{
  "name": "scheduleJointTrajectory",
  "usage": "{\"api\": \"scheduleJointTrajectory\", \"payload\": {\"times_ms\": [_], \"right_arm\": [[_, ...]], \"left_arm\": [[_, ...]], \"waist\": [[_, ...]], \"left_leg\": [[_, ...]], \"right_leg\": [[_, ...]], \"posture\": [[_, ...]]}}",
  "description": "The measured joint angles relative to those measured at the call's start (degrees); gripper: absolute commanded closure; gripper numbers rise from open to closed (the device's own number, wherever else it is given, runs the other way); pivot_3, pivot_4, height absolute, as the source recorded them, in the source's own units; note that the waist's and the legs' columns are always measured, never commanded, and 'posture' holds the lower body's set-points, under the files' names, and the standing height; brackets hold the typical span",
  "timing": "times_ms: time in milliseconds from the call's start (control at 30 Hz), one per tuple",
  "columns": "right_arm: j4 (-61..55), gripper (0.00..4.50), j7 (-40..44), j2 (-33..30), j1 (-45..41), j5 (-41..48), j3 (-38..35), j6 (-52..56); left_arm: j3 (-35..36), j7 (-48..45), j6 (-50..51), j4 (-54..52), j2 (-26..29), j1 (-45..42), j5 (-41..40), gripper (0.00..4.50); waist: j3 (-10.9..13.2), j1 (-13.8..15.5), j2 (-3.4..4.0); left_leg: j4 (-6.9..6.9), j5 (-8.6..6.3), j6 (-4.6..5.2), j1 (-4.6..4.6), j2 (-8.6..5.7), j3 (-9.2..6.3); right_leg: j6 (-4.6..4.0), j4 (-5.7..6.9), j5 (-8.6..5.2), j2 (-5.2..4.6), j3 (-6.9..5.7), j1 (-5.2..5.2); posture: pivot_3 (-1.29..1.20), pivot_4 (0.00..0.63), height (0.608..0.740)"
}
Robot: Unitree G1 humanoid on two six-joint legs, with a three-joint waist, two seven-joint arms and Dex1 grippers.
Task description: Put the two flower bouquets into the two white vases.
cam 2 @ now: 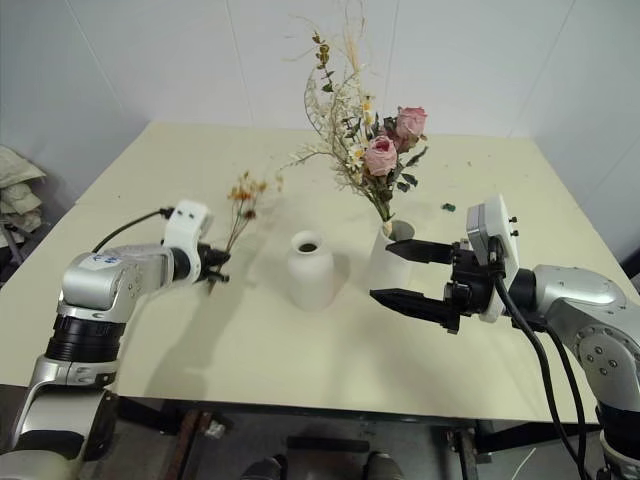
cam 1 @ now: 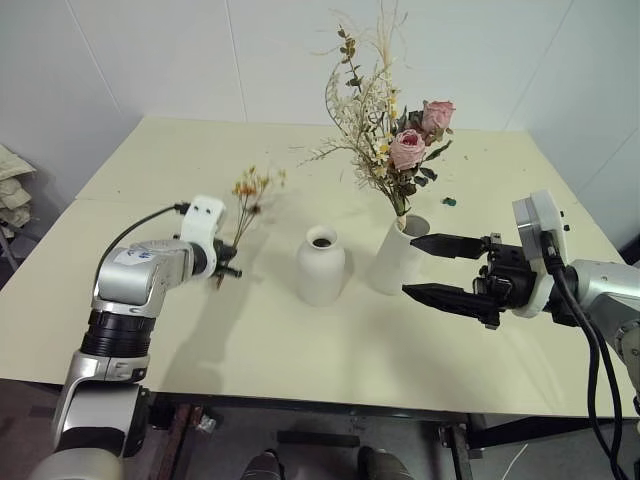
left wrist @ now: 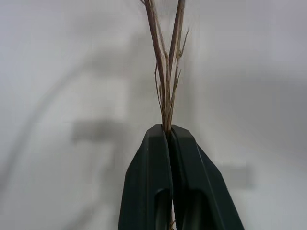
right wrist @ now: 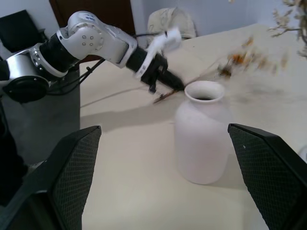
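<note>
The small bouquet, thin brown stems topped with tiny yellow-orange flowers, is lifted off the table with my left gripper shut on its stems. To its right the short bottle-shaped white vase stands empty on the table. The taller white vase beside it holds the large bouquet of pink roses, leaves and pale grasses. My right gripper stands wide open just right of the taller vase, pointing left, with nothing between its fingers. In the right wrist view the short vase is between those fingers and farther off.
The cream table has free room at the back left and along the front. A small dark bit lies at the back right. White walls close the scene behind; folded cloths lie off the table's left edge.
</note>
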Motion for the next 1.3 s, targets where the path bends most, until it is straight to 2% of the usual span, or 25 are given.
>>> {"api": "scheduleJointTrajectory", "payload": {"times_ms": [133,400,567,700,933,1133,1300], "right_arm": [[-1.29,0.0,-1.29,0.65,1.25,-0.01,-0.69,-0.42],[-4.91,0.0,-5.05,1.83,5.1,0.13,-2.77,-1.29],[-7.86,0.0,-7.65,1.91,8.15,0.84,-5.68,-1.32],[-9.33,0.0,-9.29,1.95,9.92,1.57,-6.5,-1.32],[-10.4,0.0,-9.98,2.9,10.39,3.05,-6.76,-2.45],[-9.92,0.0,-9.95,2.9,9.82,2.45,-6.5,-3.77],[-9.93,0.0,-10.98,3.61,9.72,1.7,-5.85,-3.87]], "left_arm": [[5.17,-4.8,-17.41,1.99,-2.63,-2.07,-1.01,4.47],[8.43,-21.01,-34.52,6.42,-7.58,-4.48,-8.38,4.47],[10.46,-26.42,-36.3,7.59,-9.07,-6.41,-13.59,4.47],[10.38,-30.93,-32.73,6.08,-9.28,-6.43,-18.7,4.47],[10.06,-36.74,-32.98,6.5,-13.83,-6.89,-23.11,4.47],[8.18,-43.75,-31.72,9.66,-14.71,-8.2,-24.35,4.47],[6.2,-47.54,-34.89,17.37,-14.73,-8.32,-20.94,4.47]], "waist": [[0.0,-0.12,0.0],[-0.01,0.02,0.0],[-0.01,-0.12,0.0],[0.0,-0.15,0.0],[0.0,-0.05,0.0],[-0.01,-0.09,0.0],[-0.01,-0.1,0.0]], "left_leg": [[0.0,-0.02,0.0,0.01,0.0,0.06],[0.03,-0.02,0.01,0.0,0.0,0.06],[0.08,-0.03,0.03,0.02,0.0,0.06],[0.09,-0.03,0.03,0.07,0.01,0.06],[0.17,-0.03,0.04,0.09,0.0,0.06],[0.17,-0.03,0.04,0.09,0.01,0.05],[0.17,-0.03,0.05,0.09,0.01,0.05]], "right_leg": [[0.03,-0.01,0.02,0.0,0.02,0.0],[0.08,-0.01,0.05,0.0,0.02,0.03],[0.1,0.02,0.06,0.01,0.03,0.04],[0.09,0.06,0.06,0.02,0.04,0.08],[0.09,0.04,0.06,0.02,0.04,0.14],[0.07,0.03,0.05,0.04,0.04,0.14],[0.06,0.02,0.05,0.04,0.04,0.14]], "posture": [[0.0,0.15,0.74],[0.0,0.15,0.74],[0.0,0.15,0.74],[0.0,0.15,0.74],[0.0,0.15,0.74],[0.0,0.15,0.74],[0.0,0.15,0.74]]}}
